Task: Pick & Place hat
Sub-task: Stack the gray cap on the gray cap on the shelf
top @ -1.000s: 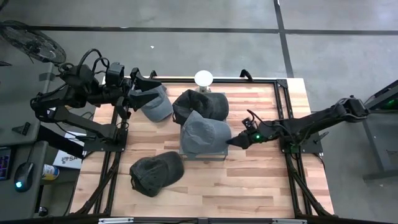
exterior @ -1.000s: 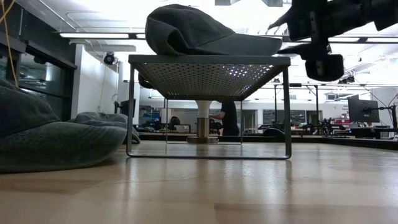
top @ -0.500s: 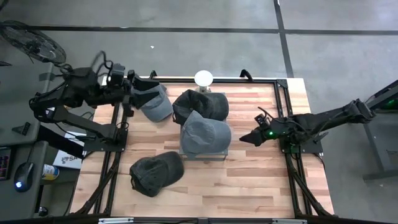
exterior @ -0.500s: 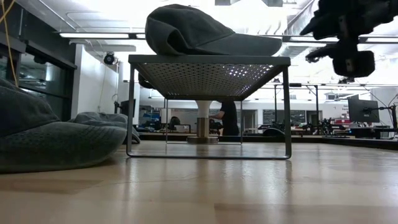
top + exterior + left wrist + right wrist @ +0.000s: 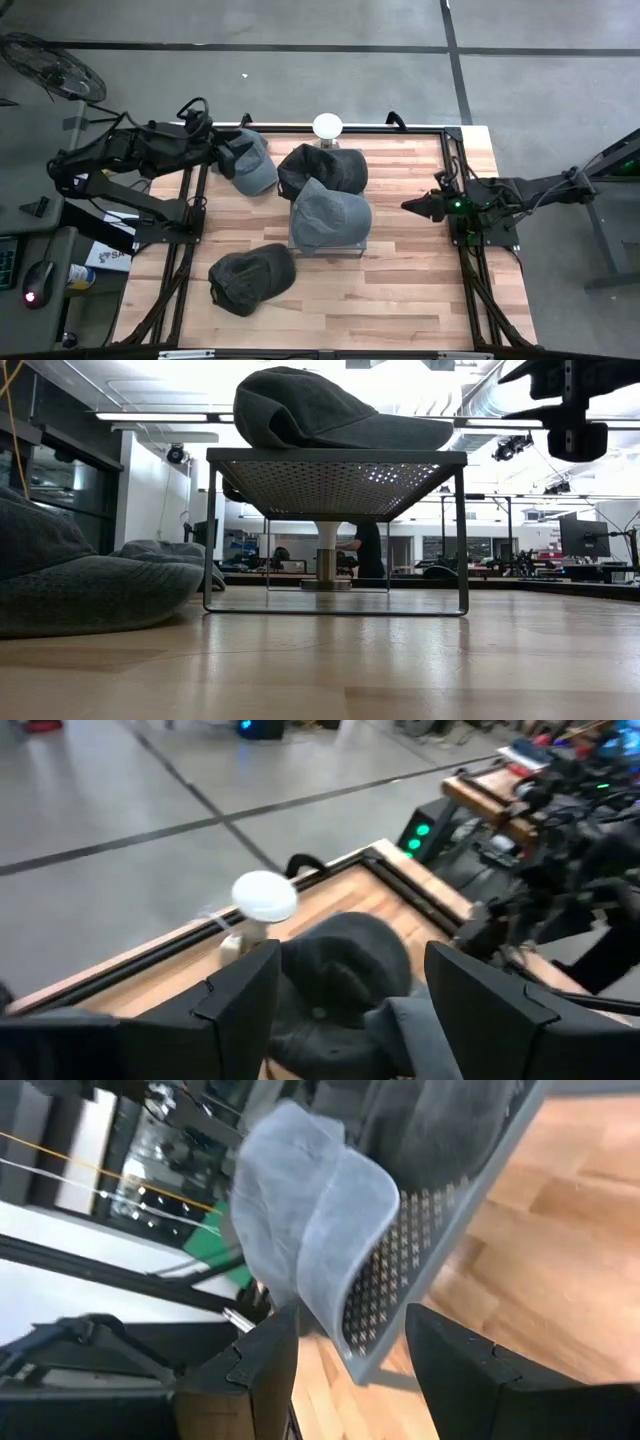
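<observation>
A grey cap (image 5: 330, 212) sits on a perforated metal stand (image 5: 352, 248), its brim lying on the stand's top (image 5: 340, 455); the right wrist view shows this cap (image 5: 310, 1230) too. A dark cap (image 5: 322, 168) lies on the back of the stand, another dark cap (image 5: 250, 277) near the table's near edge, and a grey cap (image 5: 258, 168) at the far left. My left gripper (image 5: 232, 152) is open over that far-left cap. My right gripper (image 5: 408, 205) is open, off to the stand's right and apart from it. My left gripper (image 5: 345, 1010) stands over the far-left grey cap's left side; its fingers are well above the cap and do not touch it.
A white round-topped post (image 5: 327, 125) stands at the far edge behind the dark cap. Black frame rails (image 5: 455, 170) run along the table's sides. Bare wood (image 5: 400, 290) lies right of the near dark cap and in front of the stand.
My right gripper has drawn back from the stand's right side toward the table's right edge, staying open, and sits higher in the low view. The grey cap on the stand has stayed put. My left arm has stretched out lower over the far-left grey cap.
</observation>
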You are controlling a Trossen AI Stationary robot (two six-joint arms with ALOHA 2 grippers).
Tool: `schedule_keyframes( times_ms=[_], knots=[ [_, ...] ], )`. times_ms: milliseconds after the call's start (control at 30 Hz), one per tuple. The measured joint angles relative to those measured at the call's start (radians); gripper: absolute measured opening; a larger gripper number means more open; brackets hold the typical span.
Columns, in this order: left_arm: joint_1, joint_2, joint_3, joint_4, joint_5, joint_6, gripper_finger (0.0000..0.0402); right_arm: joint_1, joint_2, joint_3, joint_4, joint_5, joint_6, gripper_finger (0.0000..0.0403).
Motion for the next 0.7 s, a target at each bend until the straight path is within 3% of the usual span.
schedule_keyframes(
  times_ms=[167,300,700],
  knots=[
    [0.116,0.019,0.000,-0.017,0.131,0.009,0.0216,0.000,-0.037,0.000,0.013,0.034,-0.048,0.0179],
    [0.212,0.043,0.000,-0.029,0.225,0.060,0.0196,0.000,-0.041,0.014,0.107,0.059,-0.185,0.0179],
    [0.564,0.130,0.000,-0.233,0.545,0.191,0.0182,0.000,0.059,0.299,0.046,0.170,-0.573,0.0179]
  ],
)
